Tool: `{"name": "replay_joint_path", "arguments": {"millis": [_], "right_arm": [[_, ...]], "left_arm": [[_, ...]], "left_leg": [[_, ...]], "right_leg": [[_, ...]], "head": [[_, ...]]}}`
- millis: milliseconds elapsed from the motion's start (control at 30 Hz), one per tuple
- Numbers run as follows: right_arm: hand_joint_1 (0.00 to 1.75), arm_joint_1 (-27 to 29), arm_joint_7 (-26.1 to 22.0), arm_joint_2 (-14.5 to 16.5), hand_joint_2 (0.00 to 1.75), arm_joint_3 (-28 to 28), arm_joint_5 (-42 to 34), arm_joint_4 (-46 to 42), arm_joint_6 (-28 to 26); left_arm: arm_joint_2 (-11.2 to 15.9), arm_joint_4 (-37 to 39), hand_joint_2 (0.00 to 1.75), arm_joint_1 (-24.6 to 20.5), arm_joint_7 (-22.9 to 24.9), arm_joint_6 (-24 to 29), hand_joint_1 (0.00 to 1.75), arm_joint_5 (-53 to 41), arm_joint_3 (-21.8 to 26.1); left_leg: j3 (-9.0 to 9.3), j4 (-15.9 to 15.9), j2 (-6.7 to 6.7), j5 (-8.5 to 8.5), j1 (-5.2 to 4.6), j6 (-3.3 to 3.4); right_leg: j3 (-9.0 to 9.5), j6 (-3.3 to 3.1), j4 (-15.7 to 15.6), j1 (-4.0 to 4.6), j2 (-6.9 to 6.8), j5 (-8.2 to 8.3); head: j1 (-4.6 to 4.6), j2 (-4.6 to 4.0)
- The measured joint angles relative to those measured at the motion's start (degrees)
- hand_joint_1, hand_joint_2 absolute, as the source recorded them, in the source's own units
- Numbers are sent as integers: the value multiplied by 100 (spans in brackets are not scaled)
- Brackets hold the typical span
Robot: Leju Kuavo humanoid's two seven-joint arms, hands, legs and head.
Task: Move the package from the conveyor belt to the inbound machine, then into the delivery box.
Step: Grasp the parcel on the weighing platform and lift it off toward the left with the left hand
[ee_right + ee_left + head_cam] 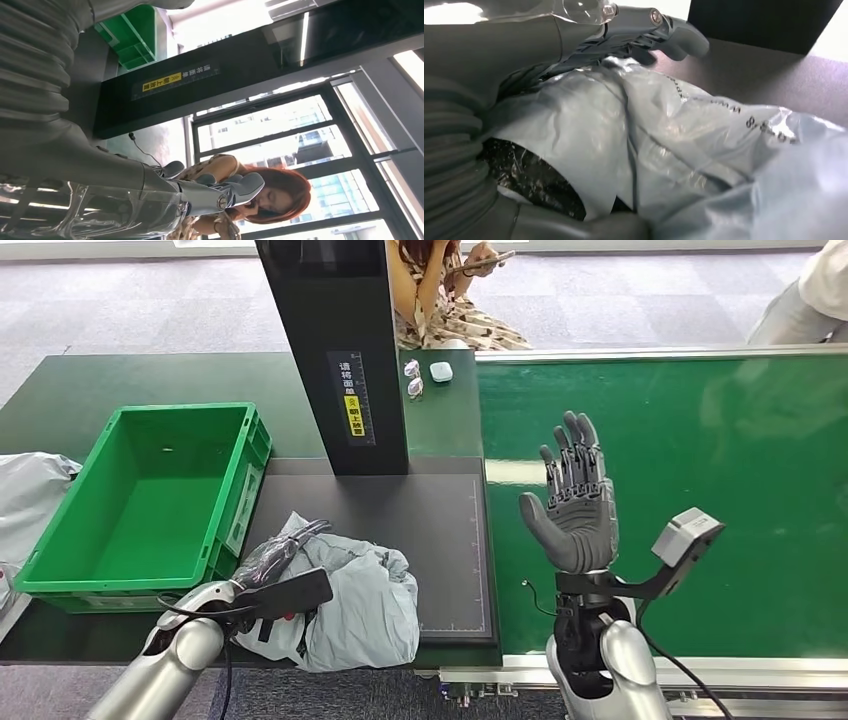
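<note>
Left hand (262, 562) reaches forward low at near left, fingers only starting to close; right hand (574, 504) is raised upright, fingers spread apart.

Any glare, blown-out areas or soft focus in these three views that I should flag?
Head view: evenly lit and sharp, with pale glare patches on the green conveyor belt. Left wrist view: the grey package is very close, its near edge soft; corners are blown out white. Right wrist view: strongly backlit by bright windows, leaving the black inbound machine dark.

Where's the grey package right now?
In the head view the grey package lies on the black platform of the inbound machine, at its front left corner, just right of the green box, with the left hand starting to close on it.
</note>
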Motion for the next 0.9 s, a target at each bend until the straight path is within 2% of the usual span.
{"name": "replay_joint_path", "arguments": {"millis": [300, 433, 500, 633, 733, 900], "right_arm": [[0, 49, 20, -3, 175, -2, 35, -46, -68], [0, 50, 50, -3, 175, -3, 43, -47, -69], [0, 61, 69, -3, 175, -10, 52, -50, -75], [0, 163, 74, -5, 175, -46, 117, -112, -123], [0, 232, 73, -5, 175, -60, 141, -128, -175], [0, 295, -11, -13, 175, -86, 121, -104, -201]], "left_arm": [[22, 195, 175, -261, -8, 70, 175, -154, -248], [14, 210, 175, -259, -14, 300, 175, -73, -264], [-31, 207, 175, -220, -88, 641, 175, 63, -241], [-267, -4, 175, -6, -471, 1707, 175, 536, -31], [-469, -489, 175, 230, -899, 2391, 175, 1043, 210], [-649, -1593, 175, 717, -1775, 3079, 175, 1956, 487]], "left_leg": [[7, 0, 1, 8, 0, -4], [7, 0, 1, 8, 0, -5], [5, 1, 2, 8, 0, -5], [-9, 1, 2, 8, 0, -5], [-17, 1, 4, 7, 0, -5], [-28, 1, 7, 5, 0, -2]], "right_leg": [[9, -6, 0, 0, 0, 10], [6, -8, 0, 0, 1, 11], [2, -9, 0, 0, 1, 11], [-12, -9, 0, 0, 2, 11], [-19, -8, -1, 0, 4, 11], [-30, -8, -2, 0, 8, 10]], "head": [[0, 0], [0, 0], [-1, 0], [0, 0], [1, 0], [0, 0]]}}
